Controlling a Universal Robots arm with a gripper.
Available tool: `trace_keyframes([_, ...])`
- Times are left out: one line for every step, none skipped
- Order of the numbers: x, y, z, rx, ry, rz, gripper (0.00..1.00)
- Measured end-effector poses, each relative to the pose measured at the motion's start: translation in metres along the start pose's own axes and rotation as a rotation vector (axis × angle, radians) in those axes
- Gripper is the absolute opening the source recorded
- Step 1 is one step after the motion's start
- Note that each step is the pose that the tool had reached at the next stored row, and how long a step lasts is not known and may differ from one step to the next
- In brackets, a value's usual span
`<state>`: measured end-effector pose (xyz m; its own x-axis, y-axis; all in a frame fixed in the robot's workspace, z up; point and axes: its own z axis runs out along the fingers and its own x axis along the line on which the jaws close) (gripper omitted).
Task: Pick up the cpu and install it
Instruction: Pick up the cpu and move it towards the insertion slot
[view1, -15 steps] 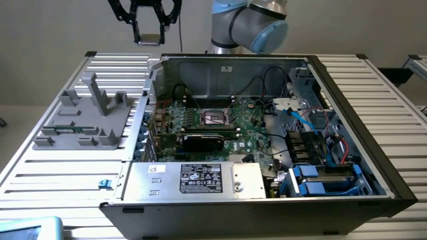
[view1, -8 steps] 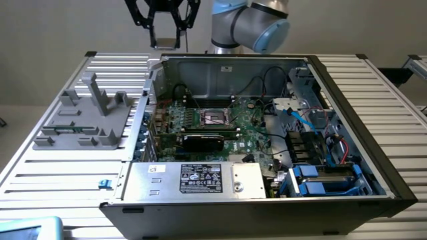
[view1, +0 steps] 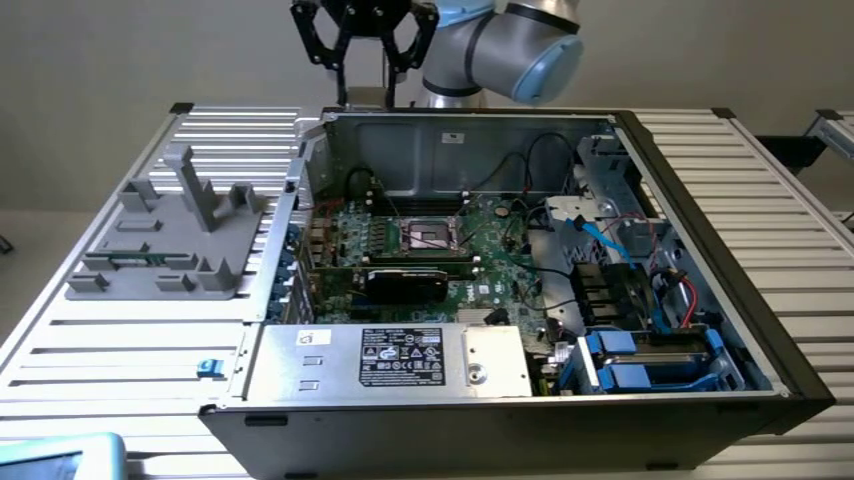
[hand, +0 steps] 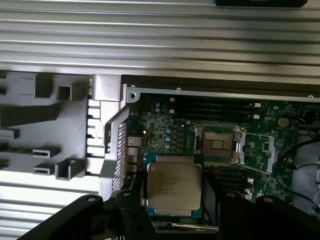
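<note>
Our end effector (hand: 175, 199) clamps the cpu (hand: 172, 185) by two opposite edges, high above the open socket (hand: 217, 145) and off to its side; we judge it needs carrying level, edges square to the socket

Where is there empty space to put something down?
Bare slats of the table lie in front of the grey fixture, beside the blue clip, and also on the exterior view's right of the computer case. Inside the case it is crowded with cables and the motherboard.
</note>
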<state>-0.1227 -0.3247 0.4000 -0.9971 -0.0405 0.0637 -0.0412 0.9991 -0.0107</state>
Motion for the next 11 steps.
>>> trace_keyframes([-0.005, -0.0002, 0.0006, 0.0000, 0.0000, 0.000, 0.56])
trace_keyframes([-0.009, -0.0004, 0.0010, 0.0001, 0.0000, 0.000, 0.56])
trace_keyframes([-0.014, -0.0007, 0.0014, 0.0000, 0.0000, 0.000, 0.56])
trace_keyframes([-0.018, -0.0009, 0.0016, 0.0000, 0.0001, 0.000, 0.56])
trace_keyframes([-0.023, -0.0011, 0.0019, 0.0000, 0.0000, 0.000, 0.56])
trace_keyframes([-0.027, -0.0013, 0.0022, 0.0001, 0.0000, 0.000, 0.56])
trace_keyframes([-0.032, -0.0015, 0.0025, 0.0000, 0.0001, 0.000, 0.56])
trace_keyframes([-0.037, -0.0016, 0.0029, 0.0000, 0.0000, 0.000, 0.56])
trace_keyframes([-0.041, -0.0018, 0.0032, 0.0000, 0.0000, 0.000, 0.56])
trace_keyframes([-0.046, -0.0020, 0.0036, 0.0000, 0.0000, 0.000, 0.56])
trace_keyframes([-0.050, -0.0023, 0.0037, 0.0000, 0.0001, 0.000, 0.56])
